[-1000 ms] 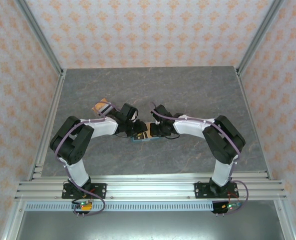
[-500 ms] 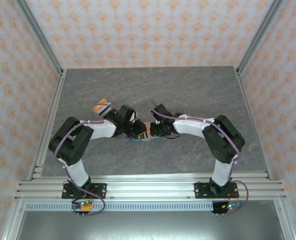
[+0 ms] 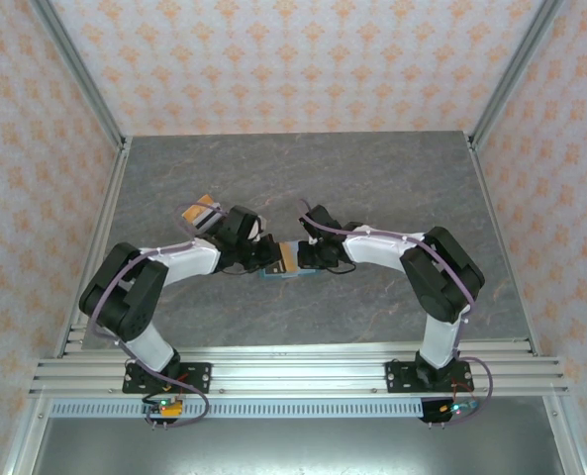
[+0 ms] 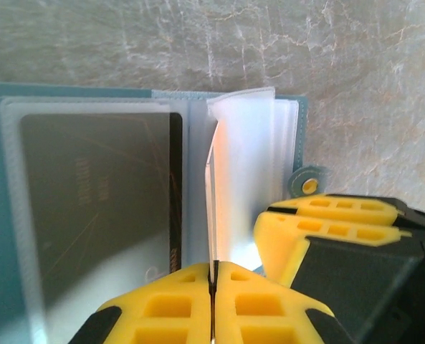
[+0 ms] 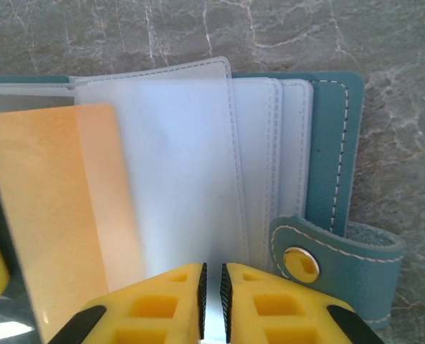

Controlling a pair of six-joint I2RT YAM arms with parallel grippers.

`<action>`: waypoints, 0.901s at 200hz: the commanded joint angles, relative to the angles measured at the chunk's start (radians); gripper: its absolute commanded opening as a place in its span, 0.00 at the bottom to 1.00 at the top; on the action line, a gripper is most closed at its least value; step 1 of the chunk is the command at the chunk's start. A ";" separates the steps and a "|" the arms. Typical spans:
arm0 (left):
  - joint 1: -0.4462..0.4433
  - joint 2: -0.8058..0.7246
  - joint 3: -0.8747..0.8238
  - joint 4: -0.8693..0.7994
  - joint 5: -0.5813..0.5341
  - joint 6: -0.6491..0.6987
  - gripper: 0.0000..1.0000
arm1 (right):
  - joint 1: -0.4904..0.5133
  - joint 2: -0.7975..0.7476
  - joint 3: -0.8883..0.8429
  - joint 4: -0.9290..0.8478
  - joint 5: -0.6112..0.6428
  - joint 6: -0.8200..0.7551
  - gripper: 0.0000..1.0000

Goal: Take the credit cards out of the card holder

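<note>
Change since earlier: left arm's elbow has swung out and down toward 7 o'clock and its forearm lies straighter. The right arm and the holder sit as they did.
Card holder: small teal soft folding wallet (image 3: 289, 271), lying open near the middle of the grey marbled surface (image 3: 372, 178). Its clear leaves are fanned, and its snap tab (image 5: 302, 261) is at 4 o'clock in the right wrist view.
Left end effector (image 4: 212, 266): yellow fingers closed tight on a thin orange-tinted sheet seen edge-on, apparently the orange-tan card. It reaches in from 9 o'clock of the wallet.
Right end effector (image 5: 212, 278): fingers all but closed, pinching the lower edge of a frosted clear leaf (image 5: 183, 165). It reaches in from 3 o'clock.
Orange-tan card (image 5: 54, 208): at the 9 o'clock side of that leaf. Whether it sits in a sleeve or has partly slid out, I cannot tell.
Dark card (image 4: 101, 215): seated in a clear pocket at 9 o'clock of the spine.
Flat orange-and-pale piece (image 3: 202, 212): on the surface at 10 o'clock of the wallet, just beside the left arm. It is probably a card already out, though too small to be sure.
Progress: roughly midway. One extraction looks under way, with one leaf pinned and one card pulled. The dark card is left, and the rear leaves are unchecked.
</note>
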 commanded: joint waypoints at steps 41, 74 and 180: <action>0.009 -0.169 0.156 -0.540 -0.204 0.229 0.07 | -0.014 -0.003 -0.019 -0.016 -0.029 0.007 0.25; 0.013 -0.275 0.292 -0.749 -0.386 0.385 0.06 | -0.014 -0.074 -0.062 0.033 -0.064 0.006 0.39; 0.158 -0.188 0.567 -0.882 -0.487 1.001 0.02 | -0.018 -0.382 -0.186 0.030 0.190 0.002 0.97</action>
